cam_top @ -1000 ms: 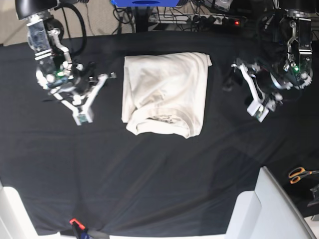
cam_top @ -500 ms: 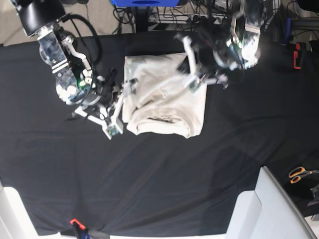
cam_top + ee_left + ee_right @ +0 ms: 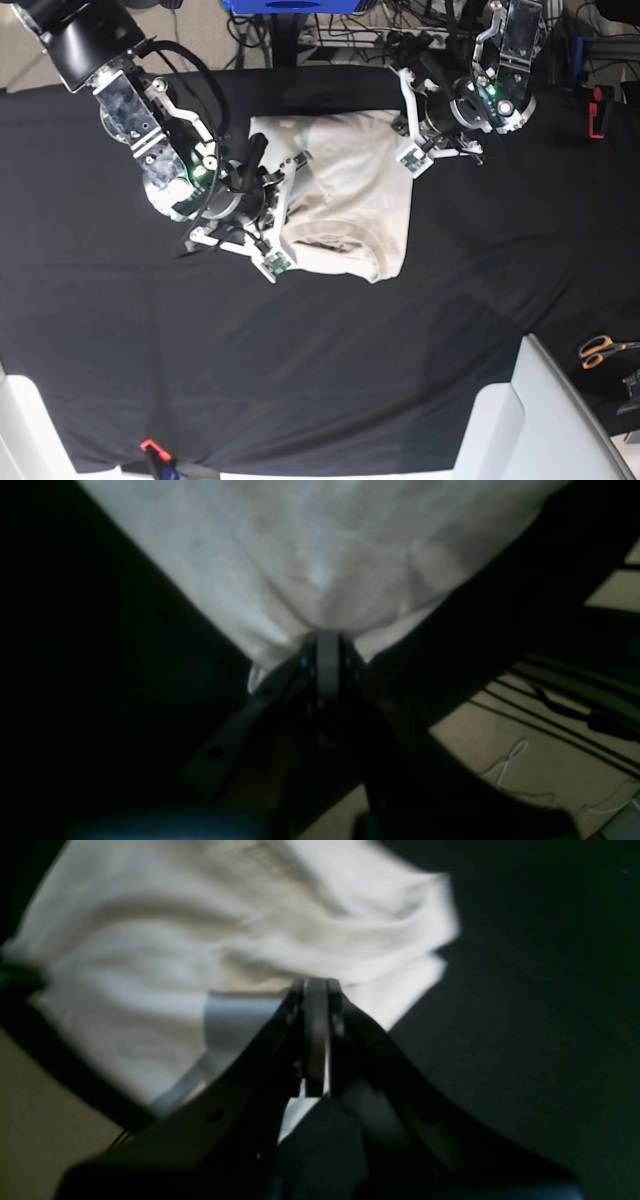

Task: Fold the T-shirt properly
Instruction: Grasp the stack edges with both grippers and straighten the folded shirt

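The cream T-shirt (image 3: 350,190) lies folded in a rough rectangle on the black table cloth (image 3: 320,340), near the far middle. My left gripper (image 3: 409,160) is at the shirt's upper right edge. In the left wrist view it (image 3: 327,636) is shut, with the T-shirt (image 3: 320,555) puckering into its tips. My right gripper (image 3: 272,262) is at the shirt's lower left edge. Its jaws (image 3: 315,985) are shut over the T-shirt (image 3: 165,940); whether any cloth is pinched does not show. The right arm hides part of the shirt's left side.
Orange-handled scissors (image 3: 600,350) lie at the table's right edge. A white panel (image 3: 530,420) rises at the near right corner. Cables and a power strip (image 3: 430,40) run behind the far edge, and a small red object (image 3: 597,110) stands at the far right.
Both arms have swung in from the table's sides to the shirt. The left gripper has gone from open to shut on the shirt's upper right edge. The right gripper has stayed shut.
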Robot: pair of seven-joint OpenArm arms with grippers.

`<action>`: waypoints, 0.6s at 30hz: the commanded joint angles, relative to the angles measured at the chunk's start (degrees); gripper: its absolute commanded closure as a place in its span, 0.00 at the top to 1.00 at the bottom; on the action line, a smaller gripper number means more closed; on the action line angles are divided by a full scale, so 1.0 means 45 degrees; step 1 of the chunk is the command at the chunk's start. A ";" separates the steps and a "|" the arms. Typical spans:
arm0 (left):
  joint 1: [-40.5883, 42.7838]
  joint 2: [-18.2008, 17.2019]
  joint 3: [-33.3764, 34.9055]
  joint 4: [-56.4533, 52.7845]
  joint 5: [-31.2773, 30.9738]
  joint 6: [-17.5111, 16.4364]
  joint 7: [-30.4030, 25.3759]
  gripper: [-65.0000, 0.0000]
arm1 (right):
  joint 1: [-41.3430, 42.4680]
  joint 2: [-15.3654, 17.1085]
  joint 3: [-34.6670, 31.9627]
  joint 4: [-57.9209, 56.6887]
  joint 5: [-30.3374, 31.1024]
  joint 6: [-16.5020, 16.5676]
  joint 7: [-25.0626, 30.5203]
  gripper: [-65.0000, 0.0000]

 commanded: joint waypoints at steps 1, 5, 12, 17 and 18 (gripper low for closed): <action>0.0045 -0.0072 -0.0244 -0.0042 0.0127 0.0020 0.0063 0.00 | 0.0245 -0.0063 0.0019 0.0174 -0.0038 -0.0074 0.0190 0.00; 0.0123 -0.0053 -0.0615 -0.0100 0.0127 0.0020 0.0063 0.00 | 0.0343 -0.0415 0.0039 -0.0217 -0.0038 -0.0074 0.0210 0.00; 0.0162 -0.0053 -0.0615 -0.0159 0.0127 0.0020 0.0063 0.00 | 0.1202 -0.1236 0.0019 -0.2327 -0.0058 -0.0074 0.0894 0.00; 0.0279 -0.0053 -0.0615 -0.0159 0.0127 0.0020 0.0063 0.00 | 0.1691 -0.1275 0.0019 -0.3480 -0.0058 -0.0055 0.1284 0.00; 0.0319 -0.0072 -0.0615 -0.0159 0.0127 0.0020 0.0063 0.00 | 0.1788 -0.1255 0.0019 -0.3616 -0.0058 0.0004 0.1480 0.00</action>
